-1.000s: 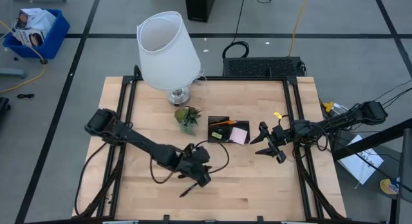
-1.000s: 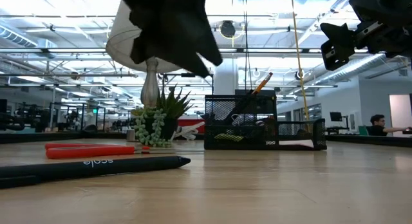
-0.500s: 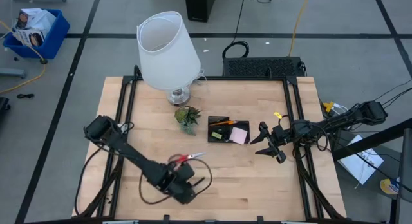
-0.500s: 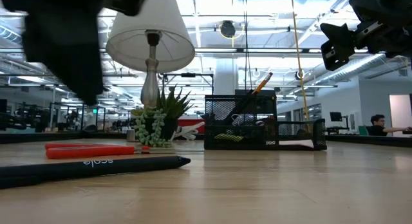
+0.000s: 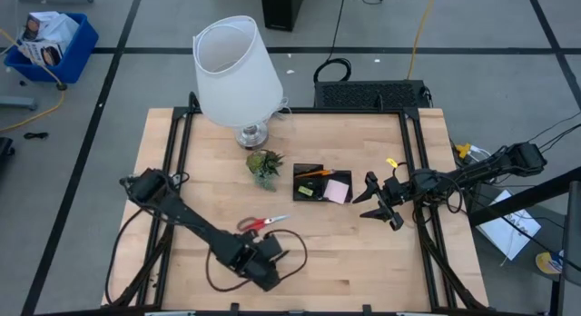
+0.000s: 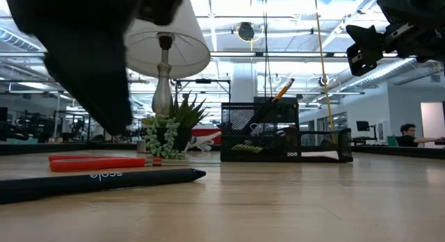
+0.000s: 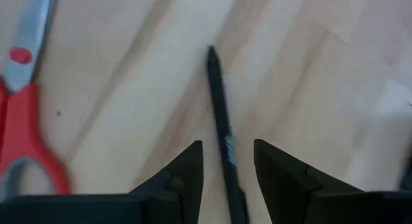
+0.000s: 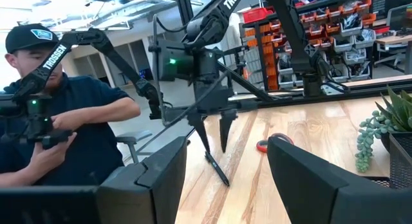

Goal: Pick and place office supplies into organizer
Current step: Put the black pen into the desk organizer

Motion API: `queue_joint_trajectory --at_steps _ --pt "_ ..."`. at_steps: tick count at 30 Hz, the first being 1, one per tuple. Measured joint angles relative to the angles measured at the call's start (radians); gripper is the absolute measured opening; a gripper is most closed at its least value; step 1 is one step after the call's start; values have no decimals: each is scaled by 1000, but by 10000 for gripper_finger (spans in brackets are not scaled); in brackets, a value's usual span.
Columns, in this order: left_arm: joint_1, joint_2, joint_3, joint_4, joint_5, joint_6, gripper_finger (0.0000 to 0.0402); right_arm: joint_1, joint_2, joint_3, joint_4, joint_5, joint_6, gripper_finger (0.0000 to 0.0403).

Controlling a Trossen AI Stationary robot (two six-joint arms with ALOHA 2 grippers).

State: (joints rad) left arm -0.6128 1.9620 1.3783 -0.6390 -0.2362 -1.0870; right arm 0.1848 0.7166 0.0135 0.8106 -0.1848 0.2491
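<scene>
Left gripper hovers w/ jaws released, straddling our thin black pen on the wooden counter, red-handled scissors beside. Right gripper, jaws released, waits near black mesh organizer.

floor: grey floor with dark lines | upper left: blue bin | upper centre: white-shaded lamp on wooden table | low view: ceiling strip lights, seated person far right
</scene>
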Motion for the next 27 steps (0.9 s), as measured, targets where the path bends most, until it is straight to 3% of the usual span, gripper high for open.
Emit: queue_joint_trajectory --at_steps 13,27 --pt "77 110 64 68 29 180 140 0 0 0 0 0 0 211" --pt "82 117 67 68 -53 230 140 0 0 0 0 0 0 211"
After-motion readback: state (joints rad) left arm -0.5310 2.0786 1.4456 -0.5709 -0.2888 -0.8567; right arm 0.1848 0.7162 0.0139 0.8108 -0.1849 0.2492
